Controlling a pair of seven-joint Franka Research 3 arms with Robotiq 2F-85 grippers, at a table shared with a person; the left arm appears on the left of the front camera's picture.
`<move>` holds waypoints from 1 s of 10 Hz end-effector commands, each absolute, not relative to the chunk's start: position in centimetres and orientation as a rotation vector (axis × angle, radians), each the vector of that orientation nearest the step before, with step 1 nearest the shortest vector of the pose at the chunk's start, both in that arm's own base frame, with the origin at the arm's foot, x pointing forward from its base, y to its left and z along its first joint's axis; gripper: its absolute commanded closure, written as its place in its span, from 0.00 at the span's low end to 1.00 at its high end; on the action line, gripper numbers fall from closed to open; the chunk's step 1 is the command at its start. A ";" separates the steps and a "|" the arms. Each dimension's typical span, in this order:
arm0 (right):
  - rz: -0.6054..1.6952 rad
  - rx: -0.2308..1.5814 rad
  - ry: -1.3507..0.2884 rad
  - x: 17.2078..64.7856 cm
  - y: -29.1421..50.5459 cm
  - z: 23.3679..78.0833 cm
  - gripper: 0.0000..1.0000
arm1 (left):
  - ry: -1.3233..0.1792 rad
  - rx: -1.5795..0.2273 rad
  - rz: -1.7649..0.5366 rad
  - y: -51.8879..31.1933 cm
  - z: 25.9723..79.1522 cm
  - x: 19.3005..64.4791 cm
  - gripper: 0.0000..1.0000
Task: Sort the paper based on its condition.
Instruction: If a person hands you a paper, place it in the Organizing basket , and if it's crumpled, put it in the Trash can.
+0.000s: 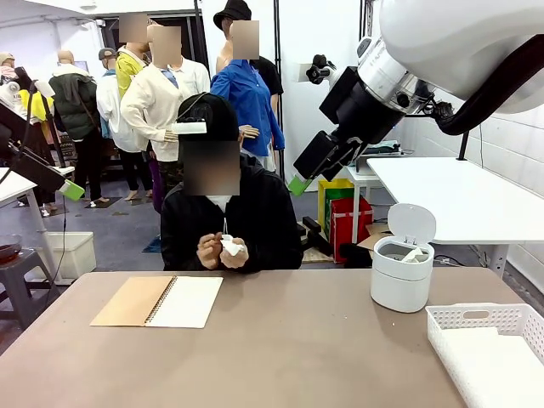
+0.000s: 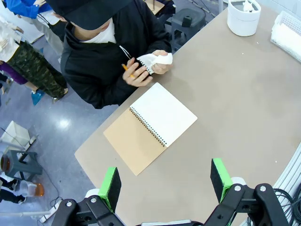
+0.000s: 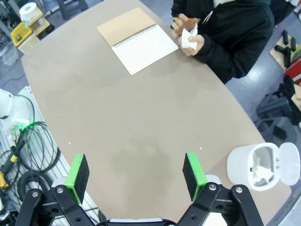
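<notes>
Paper (image 1: pixel 231 246) is off the tabletop (image 1: pixel 289 357) right now: a small white piece, apparently crumpled, sits in the person's hands (image 1: pixel 219 249) at the centre of the front frame, just above the far edge. Judging by the crushed shape, it looks like it is being balled up on purpose to make a damaged sample, though you cannot confirm that from here.

Your left fingers (image 2: pixel 110 188) stand wide apart with nothing between them, at the bottom of the left wrist frame, high over the near edge. Your right fingers (image 3: pixel 194 175) are likewise spread and empty at the bottom of the right wrist frame. Both arms seem parked high so the person has room to work.

A notebook (image 1: pixel 161 301) lies open at the left of the front frame, brown cover folded out and a blank page up, likely the source of sheets. At the right, a white bin (image 1: pixel 402 276) has its lid tipped up, with white scraps inside, which suggests it takes spoiled paper. The basket (image 1: pixel 489 319) in the lower right corner probably takes good sheets; whether a flat sheet already lies in it you cannot tell.

Wait for paper to land on the tabletop before you reach.
</notes>
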State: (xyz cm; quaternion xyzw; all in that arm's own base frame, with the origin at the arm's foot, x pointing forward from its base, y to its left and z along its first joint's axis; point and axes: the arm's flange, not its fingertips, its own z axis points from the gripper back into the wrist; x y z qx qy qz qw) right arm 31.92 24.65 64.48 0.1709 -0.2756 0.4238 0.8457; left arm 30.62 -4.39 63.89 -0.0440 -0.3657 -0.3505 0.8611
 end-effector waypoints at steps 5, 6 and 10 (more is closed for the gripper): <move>0.890 0.361 -0.583 31.9 24.6 64.5 0.00 | -0.764 -0.093 -0.735 -4.4 63.8 30.6 0.00; 0.890 0.361 -0.583 31.9 24.6 64.5 0.00 | -0.764 -0.093 -0.735 -4.4 63.8 30.6 0.00; 0.890 0.361 -0.583 31.9 24.6 64.5 0.00 | -0.764 -0.093 -0.735 -4.4 63.8 30.6 0.00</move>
